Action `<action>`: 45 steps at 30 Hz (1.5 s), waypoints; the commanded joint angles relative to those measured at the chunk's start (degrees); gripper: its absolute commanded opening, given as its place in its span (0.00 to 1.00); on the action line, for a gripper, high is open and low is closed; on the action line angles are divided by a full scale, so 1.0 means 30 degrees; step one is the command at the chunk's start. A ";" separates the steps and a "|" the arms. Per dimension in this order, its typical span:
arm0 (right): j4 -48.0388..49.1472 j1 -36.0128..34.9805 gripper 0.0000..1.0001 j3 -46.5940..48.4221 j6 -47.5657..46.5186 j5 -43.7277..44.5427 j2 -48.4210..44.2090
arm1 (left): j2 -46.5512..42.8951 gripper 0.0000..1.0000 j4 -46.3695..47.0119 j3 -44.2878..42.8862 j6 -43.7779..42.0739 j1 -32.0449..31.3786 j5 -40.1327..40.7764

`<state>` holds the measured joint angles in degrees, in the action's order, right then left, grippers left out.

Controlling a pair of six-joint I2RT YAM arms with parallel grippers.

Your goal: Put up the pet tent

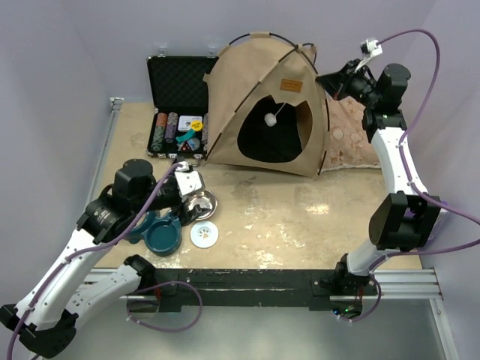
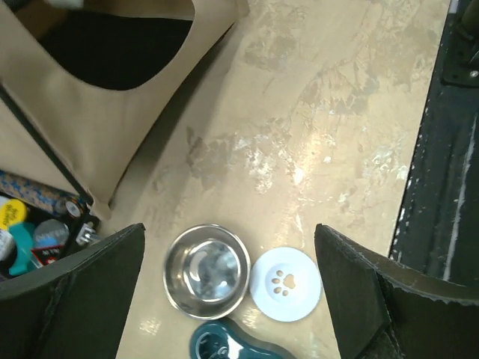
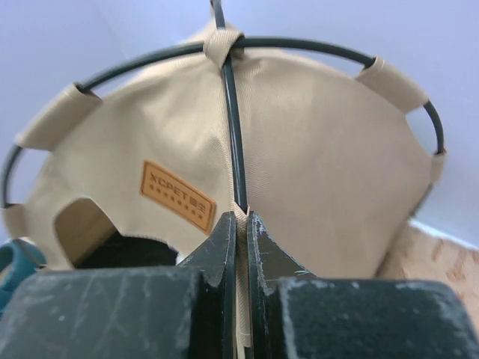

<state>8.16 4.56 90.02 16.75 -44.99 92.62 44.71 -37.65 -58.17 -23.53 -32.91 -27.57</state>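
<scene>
The pet tent (image 1: 247, 90) stands upright at the back of the table, a tan canvas dome with black poles, an arched doorway and a white pom-pom (image 1: 270, 118) hanging in it. My right gripper (image 1: 330, 81) is at the tent's right edge. In the right wrist view it (image 3: 241, 218) is shut on the tan sleeve where a black pole (image 3: 232, 112) enters, beside the brown label patch (image 3: 178, 196). My left gripper (image 1: 191, 184) hangs open in front of the tent, holding nothing. The left wrist view shows its jaws (image 2: 230, 232) wide apart over the bowls, with tent canvas (image 2: 90, 127) at the upper left.
An open black case of poker chips (image 1: 178, 82) stands left of the tent. A steel bowl (image 1: 201, 202), a white paw-print lid (image 1: 204, 235) and a teal dish (image 1: 161, 236) lie under the left gripper. A patterned pillow (image 1: 349, 139) lies right of the tent.
</scene>
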 commanded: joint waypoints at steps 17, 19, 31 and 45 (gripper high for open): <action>-0.2868 -0.1372 0.00 -0.2436 -0.7429 0.0729 -0.3390 | 1.2106 0.79 0.8118 -1.1196 0.4299 0.0305 0.2740; -0.2897 -0.1373 0.00 -0.2729 -0.7605 0.0935 -0.3830 | 1.2983 0.77 0.9294 -1.1428 0.3891 0.0304 0.3796; -0.3278 -0.1373 0.00 -0.2615 -0.7636 0.0262 -0.4711 | 1.5565 0.15 0.9415 -1.2776 0.1954 0.0275 0.3420; -0.5851 0.1730 0.93 0.3709 -0.6491 0.2603 -0.0968 | 1.3252 0.00 0.8539 -1.4123 0.2042 0.0597 0.3947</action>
<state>-6.50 5.39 95.02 -3.77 -40.60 84.53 90.13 -14.96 -95.44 -16.08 -31.81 -15.70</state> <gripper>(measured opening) 0.877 0.057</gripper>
